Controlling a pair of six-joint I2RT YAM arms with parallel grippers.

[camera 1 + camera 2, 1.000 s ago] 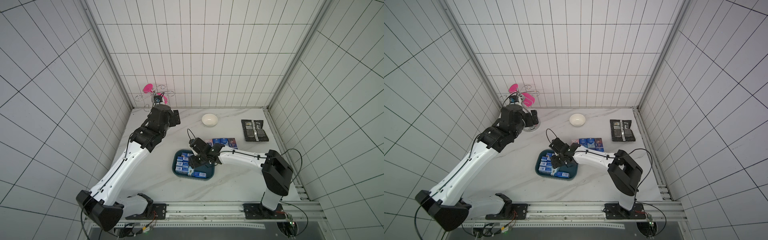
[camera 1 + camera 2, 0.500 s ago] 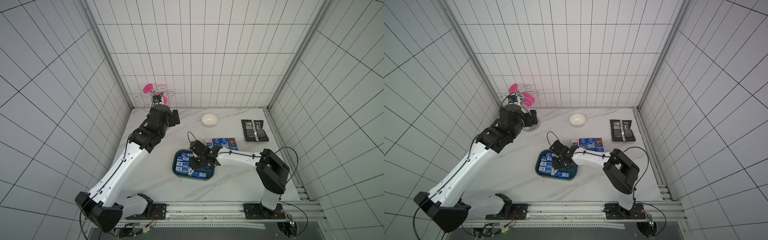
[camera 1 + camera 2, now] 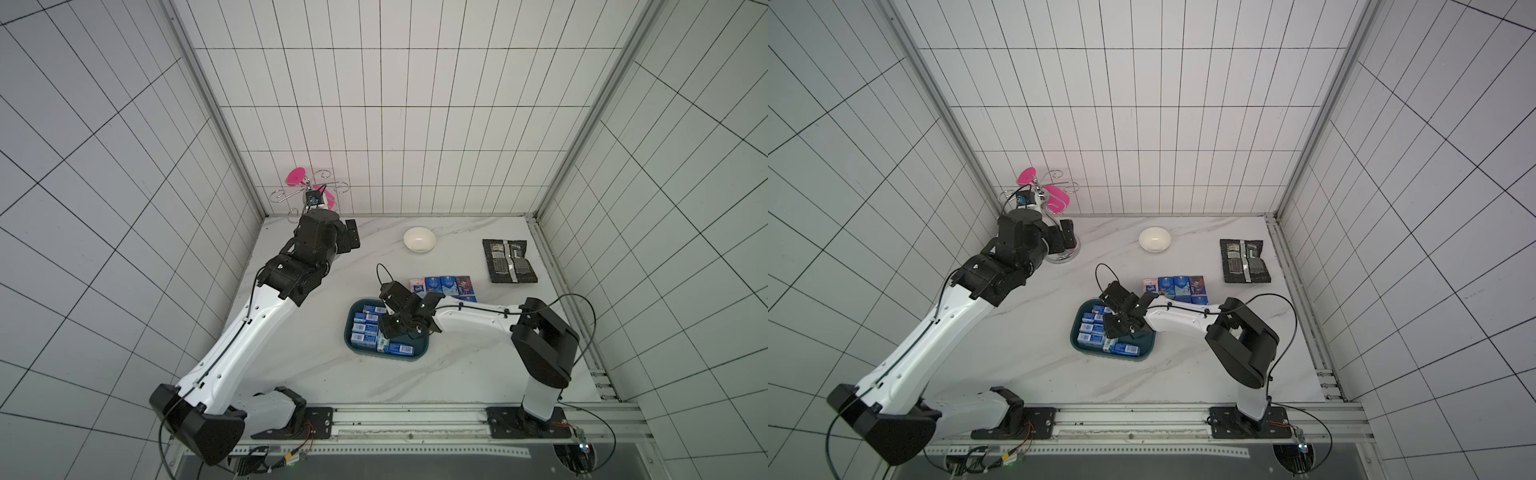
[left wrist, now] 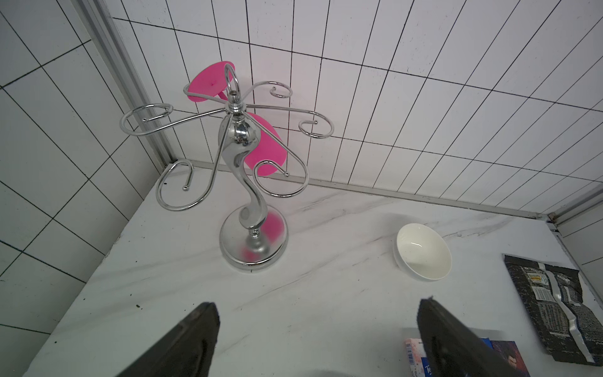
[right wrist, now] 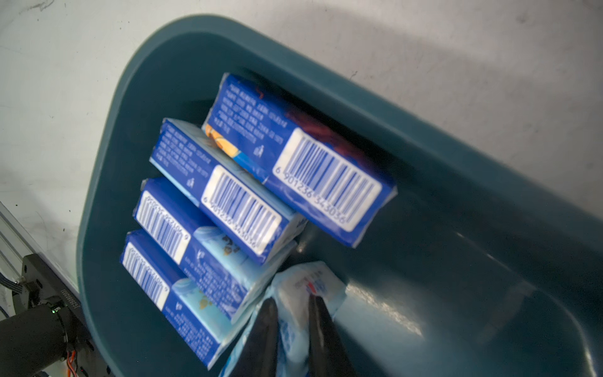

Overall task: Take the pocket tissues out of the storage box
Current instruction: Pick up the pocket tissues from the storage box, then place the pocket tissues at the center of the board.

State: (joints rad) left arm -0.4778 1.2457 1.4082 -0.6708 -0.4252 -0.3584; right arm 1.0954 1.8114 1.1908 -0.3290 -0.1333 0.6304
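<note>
**Right claw clamped on a pack inside the box**

Right claw (image 5: 292,305): pinched together on a pale pack (image 5: 305,287), light blue and white, crumpled between the fingers (image 5: 264,333). The pack sits low inside the storage box (image 5: 456,261), just beside the nearest pack of the stack. Can't tell if it's off the box floor.

Pocket tissues (image 3: 365,328): in both top views four blue packs lie in a column along the box's 9 o'clock side, barcodes up. One more (image 3: 401,350) lies at its 6 o'clock edge. A row of packs (image 3: 442,286) lies on the bench (image 3: 316,365) at 1 o'clock from the box, just outside the rim.

Left claw (image 4: 317,303): jaws wide apart, hanging above the bench near the chrome rack (image 4: 236,137), which carries two pink cups (image 4: 267,153), in the 11 o'clock corner.

White bowl (image 3: 419,240) is at 12 o'clock from the box, black foil packet (image 3: 509,262) at 2 o'clock. Both are well apart from it.
</note>
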